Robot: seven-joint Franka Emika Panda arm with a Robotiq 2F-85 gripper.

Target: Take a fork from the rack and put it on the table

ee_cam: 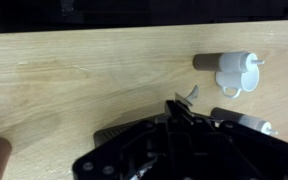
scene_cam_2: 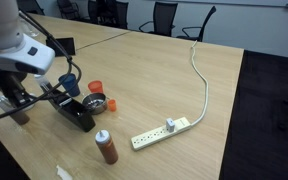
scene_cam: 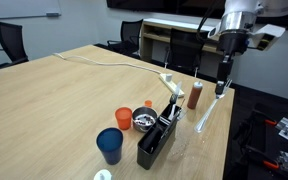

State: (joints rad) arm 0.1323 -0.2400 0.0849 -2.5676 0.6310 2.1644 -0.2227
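1. One gripper (scene_cam: 220, 90) hangs at the end of the white arm over the near-edge corner of the tabletop (scene_cam: 74, 90). Its jaws are clamped on the upper end of the fork (scene_cam: 209, 112).
2. The fork is out of the rack (scene_cam: 154, 145). It slants down from the gripper towards the wood, and I cannot tell whether its lower tip touches.
3. In the wrist view, a short silvery end of the fork (ee_cam: 190, 94) pokes out past the dark gripper (ee_cam: 178, 108), with bare tabletop (ee_cam: 84, 70) beyond it.
4. Just beside the gripper stands a brown bottle (scene_cam: 196, 96) with a white cap (the wrist view catches it too (ee_cam: 227, 68)).
5. The rack stands well apart from the fork in both exterior views (scene_cam_2: 79, 117).
6. A small metal bowl (scene_cam: 142, 121) sits next to the rack, with two orange cups (scene_cam: 124, 118) close by. A blue cup (scene_cam: 110, 145) stands near the rack's other end.
7. Farther out lies a white power strip (scene_cam_2: 161, 132), and its cable (scene_cam_2: 198, 75) trails away across the tabletop (scene_cam_2: 174, 70).
8. In that exterior view the gripper (scene_cam_2: 12, 100) is low at the picture's edge, too dark to make out its jaws.
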